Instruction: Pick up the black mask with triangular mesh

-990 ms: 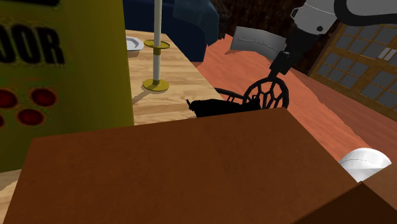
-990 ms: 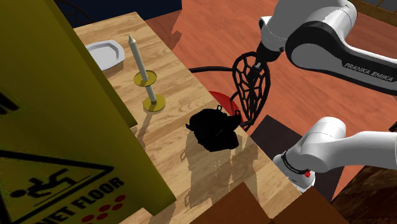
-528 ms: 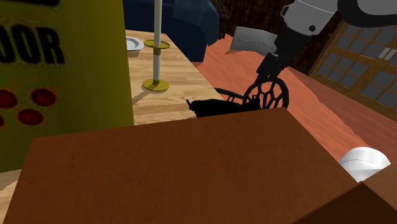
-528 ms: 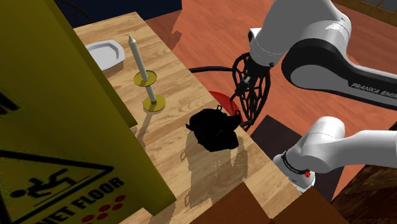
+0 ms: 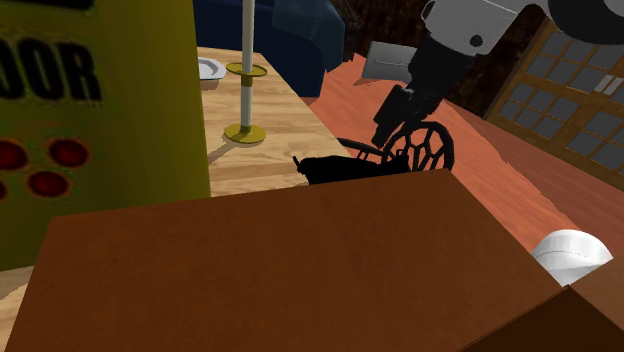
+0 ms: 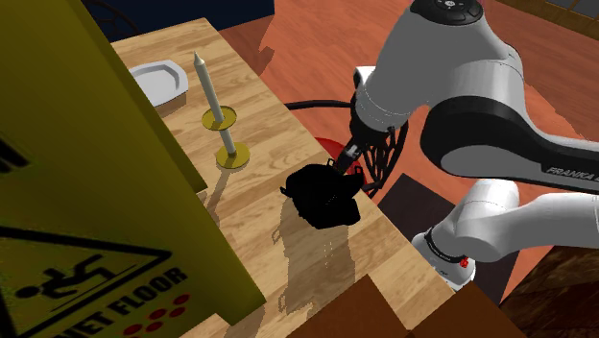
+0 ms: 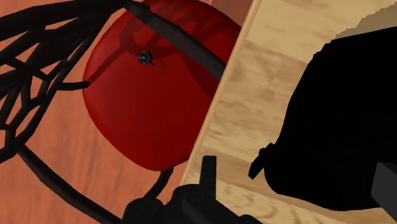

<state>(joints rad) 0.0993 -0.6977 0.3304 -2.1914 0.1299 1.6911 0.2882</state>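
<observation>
Black mask (image 7: 343,114): solid black lump on the light wood surface (image 6: 259,130), near the edge by the arm; no mesh detail readable. Gripper (image 7: 296,167) hangs right over it, fingers (image 7: 207,175) spread wide w/ the mask's bulk between them. One finger stands just clear of a small tab on the mask; the other is black on black, so can't tell contact there. Nothing clasped. Just past the surface edge, on the floor: a red rounded pad (image 7: 146,108) inside a black wire mesh frame (image 7: 181,41). Farther along the surface, well apart from the mask: a white candle upright on a brass holder (image 6: 219,120), then a white dish (image 6: 158,82) at the far end. White arm (image 6: 451,67) arches in above the mesh frame.
</observation>
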